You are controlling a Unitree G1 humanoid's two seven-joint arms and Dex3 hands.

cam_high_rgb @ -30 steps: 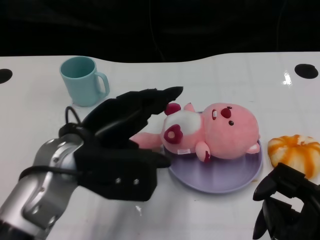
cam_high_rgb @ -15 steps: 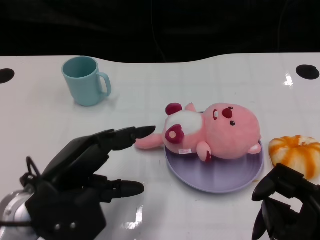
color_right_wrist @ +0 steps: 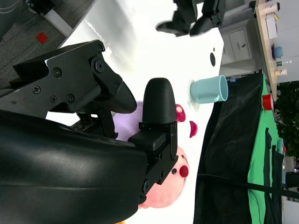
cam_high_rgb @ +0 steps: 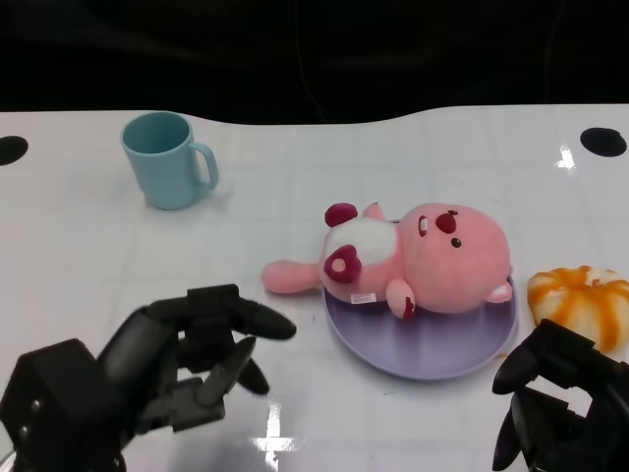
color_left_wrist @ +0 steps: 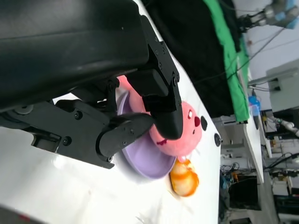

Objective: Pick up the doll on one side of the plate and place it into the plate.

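The pink plush doll [cam_high_rgb: 432, 258] lies on its back on the purple plate [cam_high_rgb: 432, 359], with its tail sticking out over the plate's left rim. My left hand [cam_high_rgb: 167, 369] is low at the front left, a short way from the doll, fingers loosely bent and apart, holding nothing. Over at the front right corner my right hand [cam_high_rgb: 560, 403] holds nothing either. The left wrist view shows the doll [color_left_wrist: 189, 128] on the plate [color_left_wrist: 145, 165] beyond the fingers. In the right wrist view, part of the doll [color_right_wrist: 163, 191] shows past the hand.
A teal mug [cam_high_rgb: 167, 159] stands at the back left. An orange and white pumpkin-like toy [cam_high_rgb: 582, 300] lies just right of the plate, close above my right hand. Black round marks [cam_high_rgb: 601, 140] sit near the table's far corners.
My left hand has drawn back from the doll toward the front left and its fingers have curled in somewhat. The doll stays on the plate. The right hand has not moved.
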